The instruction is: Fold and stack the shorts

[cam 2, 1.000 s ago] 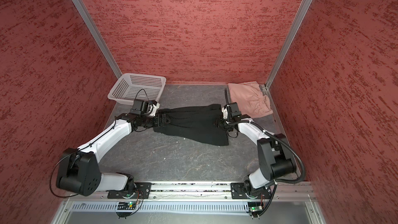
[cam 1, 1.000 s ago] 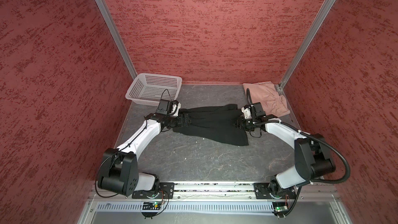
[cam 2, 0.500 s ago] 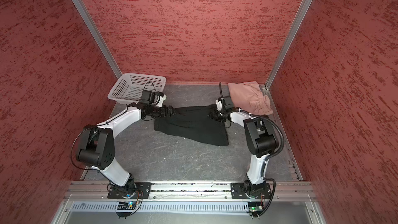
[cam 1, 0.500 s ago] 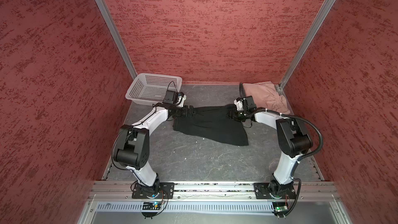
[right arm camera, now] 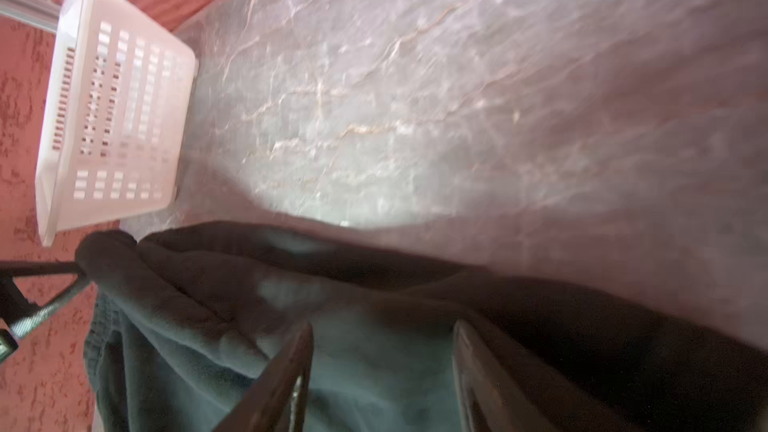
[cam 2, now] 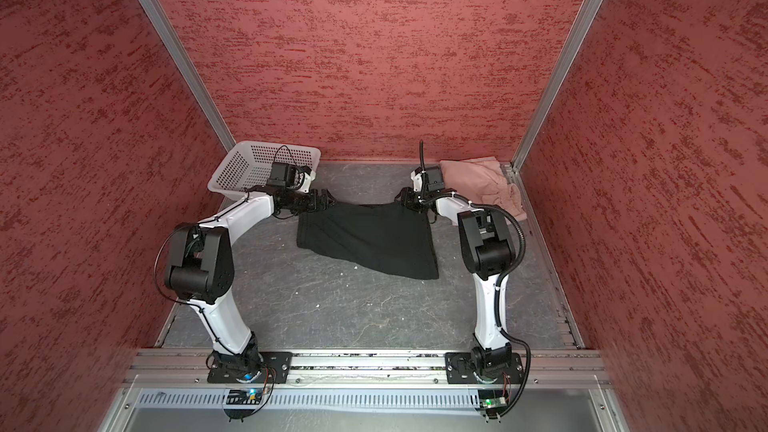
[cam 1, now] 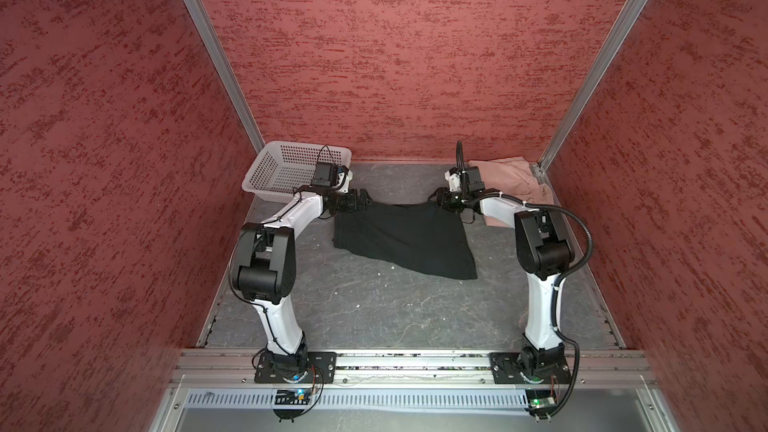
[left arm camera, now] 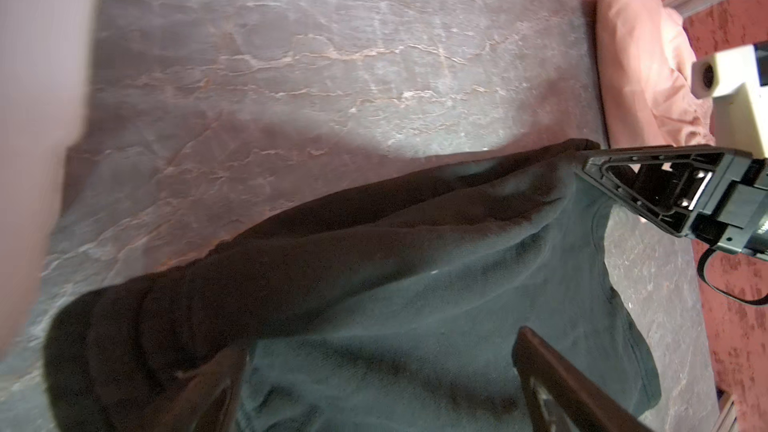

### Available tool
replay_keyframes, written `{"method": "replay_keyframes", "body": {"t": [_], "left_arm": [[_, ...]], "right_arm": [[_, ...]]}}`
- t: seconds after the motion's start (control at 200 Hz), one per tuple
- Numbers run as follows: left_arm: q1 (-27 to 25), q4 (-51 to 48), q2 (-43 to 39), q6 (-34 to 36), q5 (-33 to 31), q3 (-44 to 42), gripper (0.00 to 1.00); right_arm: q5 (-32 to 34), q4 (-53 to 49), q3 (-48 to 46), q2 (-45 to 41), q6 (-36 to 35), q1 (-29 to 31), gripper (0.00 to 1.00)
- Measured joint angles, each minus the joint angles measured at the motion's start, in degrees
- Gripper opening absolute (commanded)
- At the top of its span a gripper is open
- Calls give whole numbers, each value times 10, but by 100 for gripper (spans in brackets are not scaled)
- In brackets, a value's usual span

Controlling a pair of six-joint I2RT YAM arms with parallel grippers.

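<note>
Left hand [cam 1: 367,197] and right hand [cam 1: 433,198] straddle black shorts [cam 1: 405,238] corners.

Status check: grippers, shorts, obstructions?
Left gripper and right gripper open, at far corners of black shorts. Black pair spread out, not yet stacked; pink shorts far right. White basket far left, clear.

White arms [cam 1: 500,206] — black joints, apparently cabled

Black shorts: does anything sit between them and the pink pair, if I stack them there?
Yes. The right claw sits at the black shorts' far right corner, and its arm crosses over the pink shorts' near side. Otherwise only bare table lies between. The basket stands far left, out of the path.
</note>
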Motion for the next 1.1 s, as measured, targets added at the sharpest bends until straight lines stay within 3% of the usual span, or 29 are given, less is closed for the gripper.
{"method": "replay_keyframes", "body": {"t": [0.185, 0.321, 0.491, 0.621, 0.711, 0.791, 0.947, 1.102], "left_arm": [[14, -14, 6, -6, -18, -4, 100], [15, -13, -3, -16, 25, -13, 99], [8, -9, -88, -30, 84, -13, 99], [3, -5, -185, -38, 57, -14, 99], [7, -3, -248, -41, 3, -42, 99], [25, -7, -290, -51, -35, -93, 99], [115, -22, -341, -90, -30, -224, 99], [178, -49, -428, -110, -9, -288, 99]], "right_arm": [[-1, -7, 1, 20, 7, -23, 57], [-2, -10, -8, 12, 0, -27, 58], [5, -17, -69, -59, -9, -26, 59], [18, -17, -108, -147, -14, -7, 60], [34, -10, -132, -200, -27, 39, 66], [63, -5, -147, -221, -59, 115, 70], [120, -7, -169, -215, -132, 266, 75], [141, -2, -214, -213, -131, 278, 71]]}}
